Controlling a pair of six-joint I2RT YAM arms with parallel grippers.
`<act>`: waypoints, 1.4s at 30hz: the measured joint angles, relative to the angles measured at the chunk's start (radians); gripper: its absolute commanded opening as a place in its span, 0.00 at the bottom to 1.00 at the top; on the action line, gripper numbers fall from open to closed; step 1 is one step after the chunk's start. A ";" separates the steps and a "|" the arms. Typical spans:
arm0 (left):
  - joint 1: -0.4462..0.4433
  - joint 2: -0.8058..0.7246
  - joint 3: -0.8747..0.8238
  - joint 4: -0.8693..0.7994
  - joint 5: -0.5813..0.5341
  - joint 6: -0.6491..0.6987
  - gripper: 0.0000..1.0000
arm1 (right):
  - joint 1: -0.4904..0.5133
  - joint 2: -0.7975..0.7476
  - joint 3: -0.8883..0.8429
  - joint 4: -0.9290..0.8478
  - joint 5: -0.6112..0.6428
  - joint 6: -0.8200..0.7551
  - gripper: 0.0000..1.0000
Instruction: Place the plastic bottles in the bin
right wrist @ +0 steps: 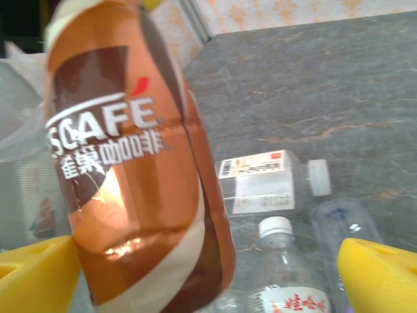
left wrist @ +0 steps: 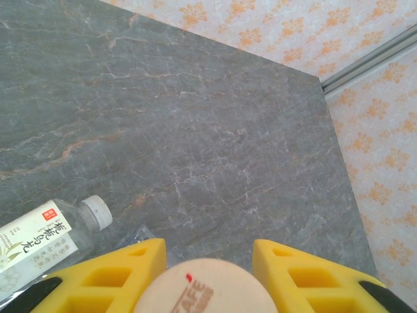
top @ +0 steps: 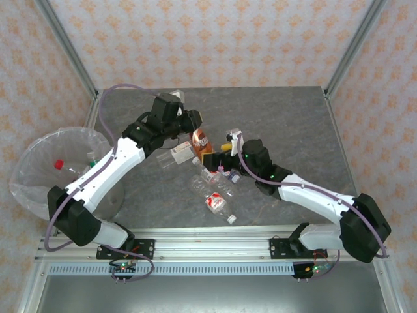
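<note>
The brown coffee bottle (right wrist: 137, 182), wrapped in a creased brown-and-cream label, has its beige top clamped between the left gripper's (left wrist: 208, 249) yellow fingers. The right gripper (right wrist: 208, 264) gapes wide just beside it, holding nothing. Bare grey table (left wrist: 195, 117) stretches beyond the bottle, clear bottles (top: 218, 202) lie close by it, and the bin (top: 29, 186) sits well to its left.

Table top (top: 287, 117): grey stone-look slab with pale and rust-brown veining, matt finish. Wallpaper (top: 215, 39): cream ground with a repeating orange floral motif, on 3 sides of the table. Left post (top: 65, 45) and right post (top: 355, 45): 2 silver metal profiles rising from the far corners. Rail (top: 215, 251): slotted aluminium along the near edge. Light: even, with soft shadows.
</note>
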 measured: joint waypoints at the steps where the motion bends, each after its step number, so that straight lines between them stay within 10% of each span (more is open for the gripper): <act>1: 0.000 -0.006 -0.003 0.000 -0.003 0.000 0.00 | 0.000 0.000 -0.006 0.000 0.025 0.001 0.99; 18: 0.048 -0.208 -0.066 -0.042 -0.103 0.031 0.00 | -0.009 -0.008 -0.040 0.040 0.288 0.066 0.99; 42: 0.070 -0.464 0.037 -0.204 -0.367 0.255 0.00 | -0.009 -0.008 -0.069 0.143 0.303 0.068 0.99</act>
